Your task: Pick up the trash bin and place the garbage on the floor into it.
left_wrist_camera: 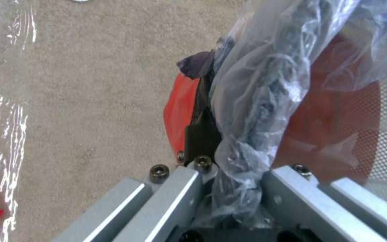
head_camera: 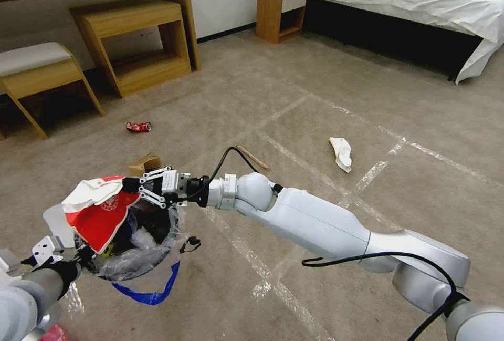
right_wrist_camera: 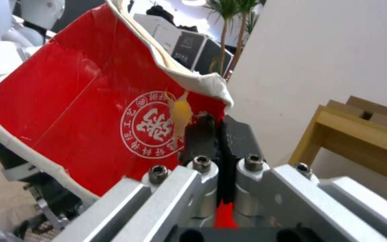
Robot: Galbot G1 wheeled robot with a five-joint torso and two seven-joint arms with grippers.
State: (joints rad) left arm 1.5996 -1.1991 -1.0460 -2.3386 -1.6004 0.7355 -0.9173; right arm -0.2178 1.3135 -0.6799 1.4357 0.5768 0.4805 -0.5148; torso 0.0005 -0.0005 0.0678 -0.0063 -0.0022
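right claw (head_camera: pixel 137 189): clamped on red wrapper (head_camera: pixel 100 217) above trash bin (head_camera: pixel 139 249) | left claw (left_wrist_camera: pixel 229 174): pinching bin's bag rim | crushed can (head_camera: pixel 138 127) on floor (head_camera: pixel 315 115)

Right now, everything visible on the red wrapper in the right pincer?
The red wrapper is a flattened, creased sheet that looks like coated paper or card, red on its face with a torn white edge and a white round seal of characters. The right pincer is shut on its edge, holding it tilted over the open mouth of the trash bin. The left pincer grips the bin's plastic liner at the rim. Whether the wrapper touches the liner cannot be told.
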